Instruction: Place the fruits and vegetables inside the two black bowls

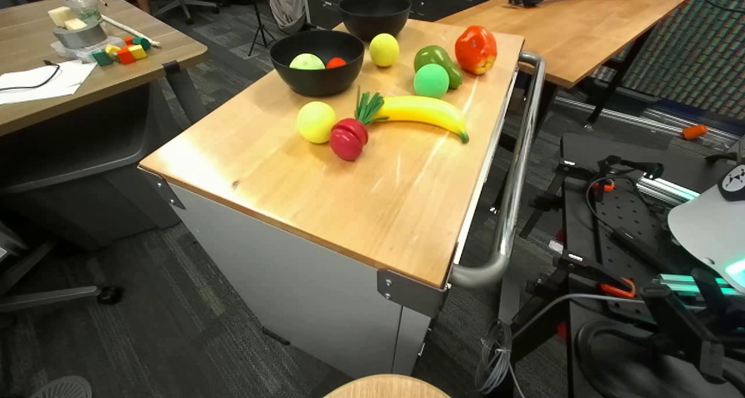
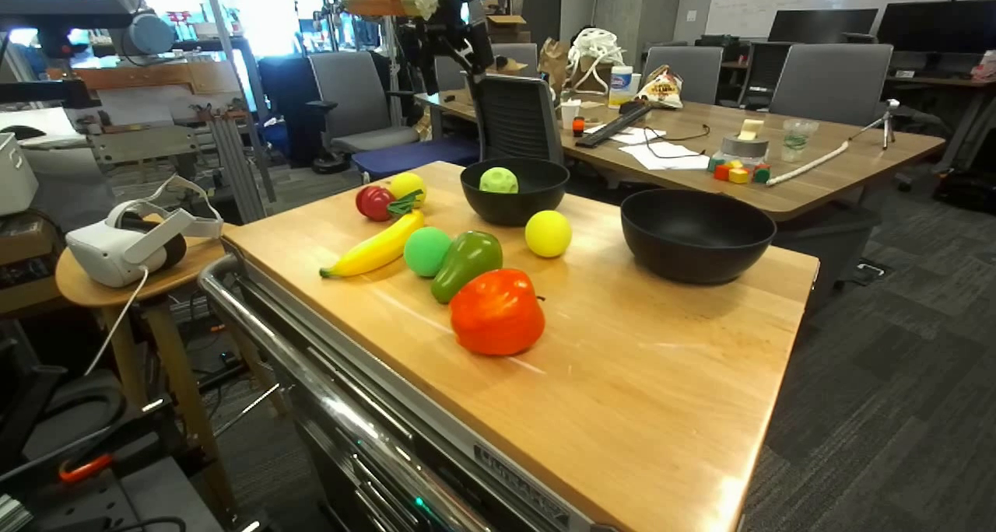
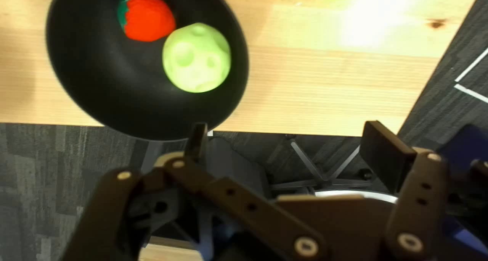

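Black and concave, the near bowl in an exterior view likely keeps the red strawberry and pale-green dimpled ball from rolling, while the curved yellow banana lies right on the wooden desk, and black fingers, spread wide, hold nothing.

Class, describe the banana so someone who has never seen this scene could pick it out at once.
Find the wooden-topped cart. On the side toward its metal rail, beside the bright green ball, lies the banana. Unlike the two yellow balls, it is long, curved and dark-tipped.
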